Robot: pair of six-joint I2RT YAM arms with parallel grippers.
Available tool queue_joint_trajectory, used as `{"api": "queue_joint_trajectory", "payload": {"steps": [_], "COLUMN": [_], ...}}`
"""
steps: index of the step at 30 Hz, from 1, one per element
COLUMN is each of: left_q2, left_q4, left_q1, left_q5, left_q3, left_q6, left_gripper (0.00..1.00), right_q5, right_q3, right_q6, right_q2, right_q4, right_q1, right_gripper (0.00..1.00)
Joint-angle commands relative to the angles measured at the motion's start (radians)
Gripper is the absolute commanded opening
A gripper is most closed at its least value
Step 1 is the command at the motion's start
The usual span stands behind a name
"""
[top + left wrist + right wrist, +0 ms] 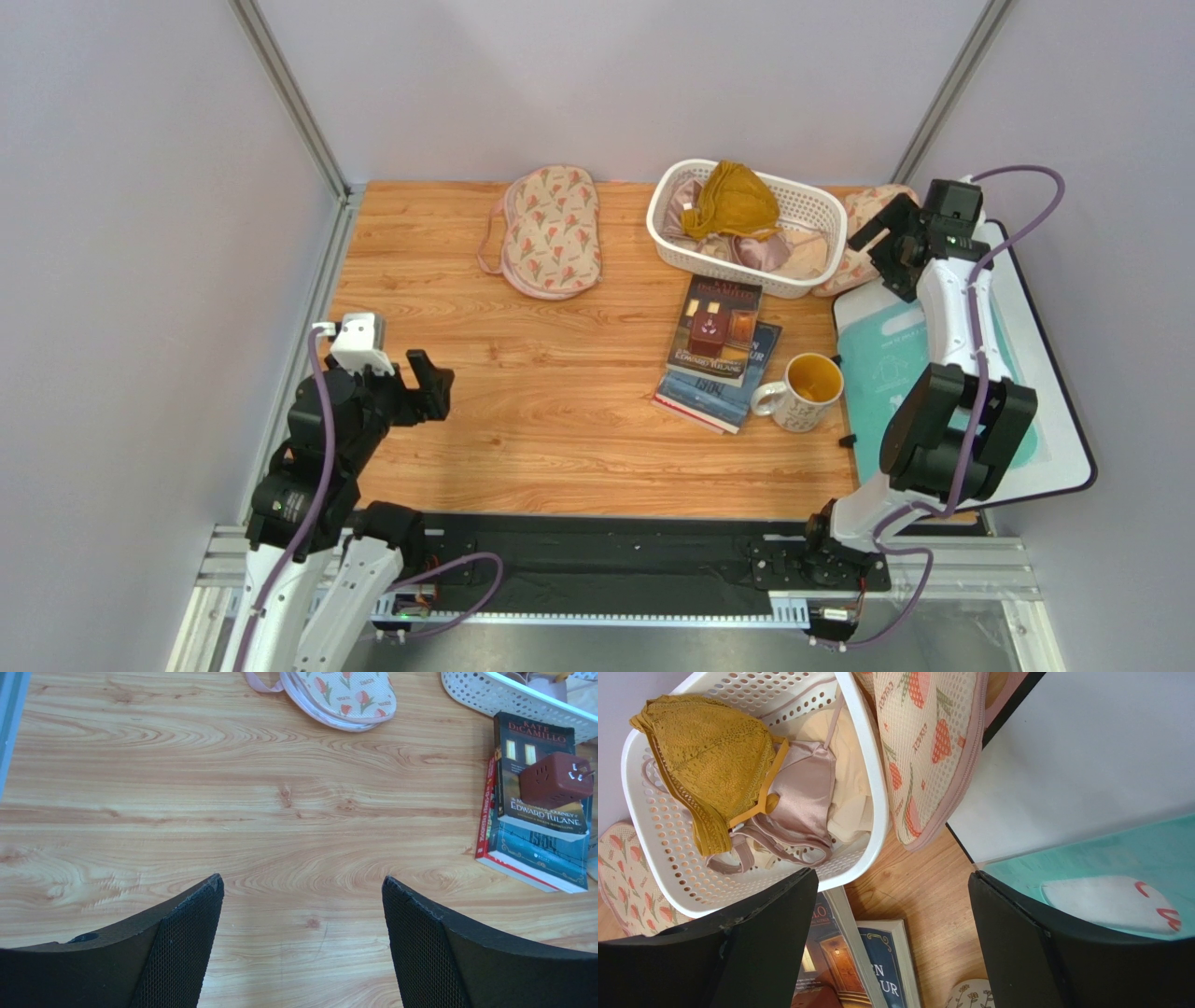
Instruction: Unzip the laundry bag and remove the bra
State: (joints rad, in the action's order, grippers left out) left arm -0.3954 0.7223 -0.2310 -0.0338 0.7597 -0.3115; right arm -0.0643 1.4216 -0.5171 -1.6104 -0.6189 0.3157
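Two alike floral laundry bags show. One (551, 231) lies flat at the back centre-left of the table, zip shut as far as I can see; its near end shows in the left wrist view (344, 696). The other (859, 231) leans against the right side of the white basket (671, 224) and shows in the right wrist view (931, 749). The bra is in the white basket. My right gripper (891, 245) (892, 875) is open and empty above that second bag. My left gripper (432, 388) (302, 882) is open and empty over bare wood at the near left.
The basket (875, 798) holds a mustard-yellow garment (713, 749), a pinkish satin garment (801, 791) and pale cream fabric. Stacked books (716, 357) with a red-brown cube (554, 777) and a mug (807, 392) sit centre-right. A teal mat (884, 378) on a white board lies at the right.
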Motion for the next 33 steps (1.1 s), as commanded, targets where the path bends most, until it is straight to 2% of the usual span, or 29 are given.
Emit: {"api": "queue_joint_trajectory", "payload": {"steps": [1, 8, 18, 21, 24, 25, 27, 28, 30, 33], "left_q2": [-0.008, -0.013, -0.023, -0.017, -0.02, -0.022, -0.025, -0.023, -0.02, -0.02], "left_q4": [-0.006, -0.009, -0.011, -0.008, -0.009, -0.009, -0.008, -0.009, -0.008, -0.009], "left_q1": [-0.002, -0.002, -0.002, 0.001, 0.004, 0.005, 0.01, 0.01, 0.012, 0.015], "left_q5": [0.012, 0.017, 0.015, 0.011, 0.011, 0.012, 0.012, 0.012, 0.008, 0.008], "left_q3": [-0.002, -0.003, -0.003, -0.002, -0.002, -0.003, -0.003, -0.003, -0.002, -0.003], "left_q6": [-0.009, -0.008, -0.009, -0.009, -0.009, -0.009, -0.009, -0.009, -0.009, -0.012], "left_gripper": [0.88, 0.89, 0.88, 0.88, 0.88, 0.88, 0.88, 0.88, 0.88, 0.88], "right_q5": [-0.012, 0.063, 0.141, 0.132, 0.115, 0.115, 0.115, 0.112, 0.113, 0.142], "right_q3": [0.046, 0.013, 0.123, 0.163, 0.232, 0.25, 0.283, 0.289, 0.301, 0.357], "right_q6": [-0.046, -0.069, -0.095, -0.098, -0.103, -0.103, -0.104, -0.104, -0.109, -0.09], "right_q2": [-0.032, -0.051, -0.215, -0.262, -0.313, -0.322, -0.342, -0.342, -0.342, -0.35], "right_q4": [0.045, 0.087, 0.08, 0.097, 0.087, 0.082, 0.079, 0.077, 0.087, 0.085], "right_q1": [0.003, 0.002, 0.003, 0.003, 0.002, 0.003, 0.003, 0.002, 0.003, 0.002], "right_gripper": [0.85, 0.85, 0.81, 0.76, 0.61, 0.46, 0.31, 0.17, 0.02, 0.0]}}
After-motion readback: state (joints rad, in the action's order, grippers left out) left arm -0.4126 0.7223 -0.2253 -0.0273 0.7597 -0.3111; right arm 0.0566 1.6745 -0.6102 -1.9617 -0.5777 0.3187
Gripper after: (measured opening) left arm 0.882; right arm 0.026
